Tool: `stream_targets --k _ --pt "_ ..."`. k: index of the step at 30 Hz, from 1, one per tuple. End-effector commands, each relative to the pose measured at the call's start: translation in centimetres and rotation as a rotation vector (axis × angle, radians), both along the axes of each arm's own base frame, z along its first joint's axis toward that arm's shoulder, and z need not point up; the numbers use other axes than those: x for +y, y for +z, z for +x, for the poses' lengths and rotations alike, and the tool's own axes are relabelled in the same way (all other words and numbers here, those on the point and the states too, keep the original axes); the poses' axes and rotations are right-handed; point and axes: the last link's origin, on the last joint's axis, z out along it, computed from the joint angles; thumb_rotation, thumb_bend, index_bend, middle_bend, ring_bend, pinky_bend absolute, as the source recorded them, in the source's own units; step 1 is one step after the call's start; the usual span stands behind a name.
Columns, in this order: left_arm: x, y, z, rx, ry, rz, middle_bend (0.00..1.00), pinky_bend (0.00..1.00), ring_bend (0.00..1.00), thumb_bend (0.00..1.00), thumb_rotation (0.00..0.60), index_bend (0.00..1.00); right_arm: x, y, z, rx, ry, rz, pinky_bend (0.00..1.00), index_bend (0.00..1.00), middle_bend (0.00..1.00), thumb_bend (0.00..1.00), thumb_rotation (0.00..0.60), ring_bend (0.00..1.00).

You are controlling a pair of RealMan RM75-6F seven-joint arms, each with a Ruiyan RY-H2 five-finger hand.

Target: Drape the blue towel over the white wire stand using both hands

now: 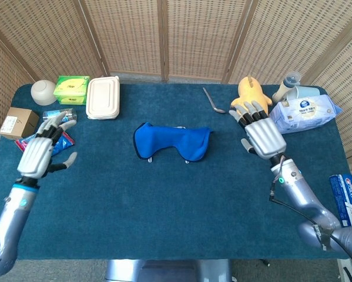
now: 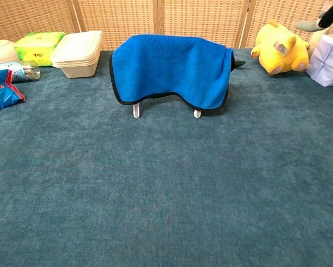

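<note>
Chest view: blue towel (image 2: pixel 170 65) is hanging over the white wire stand (image 2: pixel 136 110), center-top of frame, covering it so only two white feet are showing below the hem, standing on the teal table cloth (image 2: pixel 166 194). In head view the towel (image 1: pixel 172 142) is sitting mid-table, w/ the same feet poking out at its lower edge.

I'm holding my left hand (image 1: pixel 42 150) out at the left edge of head view, well apart from the towel, fingers spread wide, nothing in them. It's hovering by the blue snack bag (image 1: pixel 26 147), partly covering it. My right hand (image 1: pixel 261 132) is hanging right of center, also well apart from the towel, fingers apart & empty, fingertips just in front of the yellow plush toy (image 1: pixel 250 93). In chest view only a fingertip is showing, upper right corner.

Further out, upper left: beige lidded container (image 1: pixel 103 97), green packet (image 1: pixel 71 89), white bowl (image 1: pixel 44 91), cardboard box (image 1: pixel 18 122). Metal spoon (image 1: pixel 213 101) is lying upper center-right. Wipes pack (image 1: pixel 304 113) is sitting far right, bottle (image 1: pixel 286 85) behind it.
</note>
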Motion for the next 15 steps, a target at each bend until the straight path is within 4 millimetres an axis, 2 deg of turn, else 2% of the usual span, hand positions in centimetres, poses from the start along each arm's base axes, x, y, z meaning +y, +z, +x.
stream_targets --k 1,8,13,15 --pt "-3.1 1.4 -1.9 0.031 0.063 0.025 0.05 0.00 0.00 0.46 0.600 0.17 1.6 0.5 -0.8 -0.071 -0.027 -0.026 0.12 0.13 0.10 0.40 0.600 0.05" --pt "-8.1 3.1 -4.1 0.116 0.131 0.065 0.06 0.00 0.00 0.46 0.600 0.18 4.7 0.8 -2.4 -0.186 -0.093 -0.051 0.24 0.13 0.13 0.44 0.600 0.14" --pt "-11.1 3.5 -4.8 0.143 0.178 0.065 0.07 0.00 0.00 0.46 0.600 0.19 7.1 0.8 -3.5 -0.223 -0.137 -0.058 0.26 0.14 0.14 0.45 0.600 0.15" --pt "-13.4 3.4 -5.2 0.200 0.211 0.074 0.07 0.00 0.00 0.46 0.600 0.19 8.7 1.0 -4.5 -0.244 -0.179 -0.061 0.27 0.15 0.14 0.45 0.600 0.16"
